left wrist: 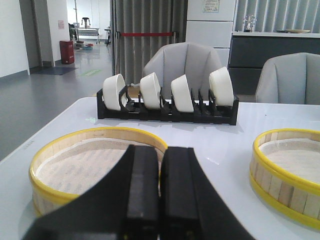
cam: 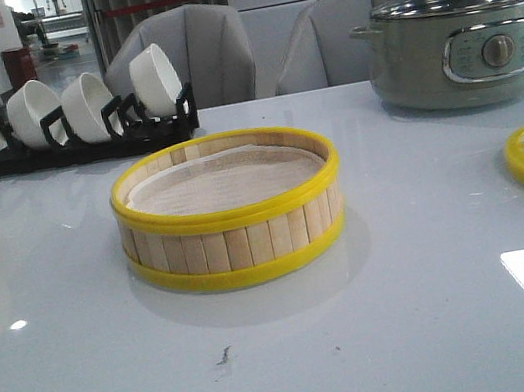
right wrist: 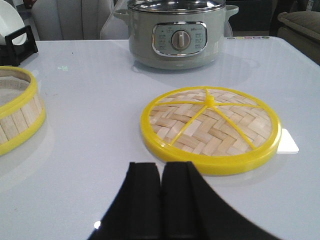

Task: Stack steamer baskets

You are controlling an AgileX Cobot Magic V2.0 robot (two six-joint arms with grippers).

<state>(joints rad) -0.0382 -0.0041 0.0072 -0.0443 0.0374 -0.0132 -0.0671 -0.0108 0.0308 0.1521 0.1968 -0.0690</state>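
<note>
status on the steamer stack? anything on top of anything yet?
Nothing is stacked yet. The centre yellow-rimmed bamboo steamer basket, the second yellow-rimmed basket at the left and the woven-bamboo yellow-rimmed lid sit apart on the table. Left gripper and right gripper are shut, holding nothing. All stacking remains.

steamer basket: bamboo slats, glossy yellow rims | lid: woven bamboo | table: glossy

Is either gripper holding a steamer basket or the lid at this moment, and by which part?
Nothing is held. The left gripper and right gripper are both shut on nothing, short of the left basket and lid.
</note>
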